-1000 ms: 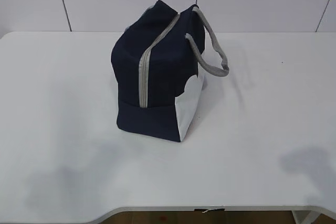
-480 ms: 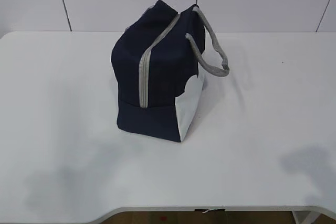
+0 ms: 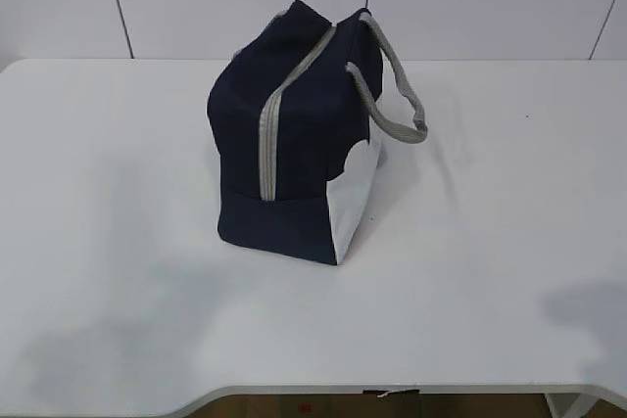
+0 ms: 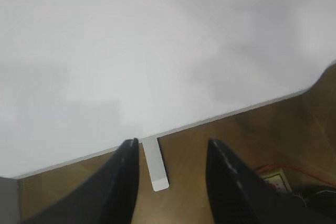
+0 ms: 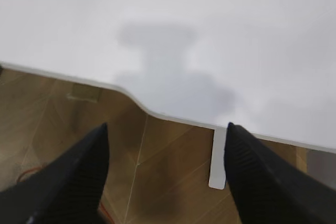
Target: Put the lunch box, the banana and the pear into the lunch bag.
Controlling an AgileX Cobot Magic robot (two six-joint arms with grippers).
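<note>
Across the whole lower half of the exterior frame you have the white table [image 3: 470, 271], and the lunch bag [image 3: 294, 134] stands on it just left of centre, upright on its base with the white end panel [image 3: 355, 198] turned toward the lower right. Its grey zipper [image 3: 266, 139] runs up the near face and over the top and looks closed along all you can see, while the grey strap handles [image 3: 397, 95] droop to the right. You can read that as a bag standing ready but, most likely, still needing to be opened before anything goes in. The lunch box, banana and pear appear in no view, so you cannot tell where they are.

Neither arm shows in the exterior frame; only faint shadows fall on the tabletop. The wrist views fill that gap. At the bottom of the left wrist view, the left gripper [image 4: 173, 182] hangs over the table's front edge and the wooden floor [image 4: 294, 135], its dark fingers [image 4: 123, 182] apart with nothing between them. The right gripper [image 5: 165, 182] sits likewise over the edge, spread wider and empty. Both seem parked clear of the bag.
</note>
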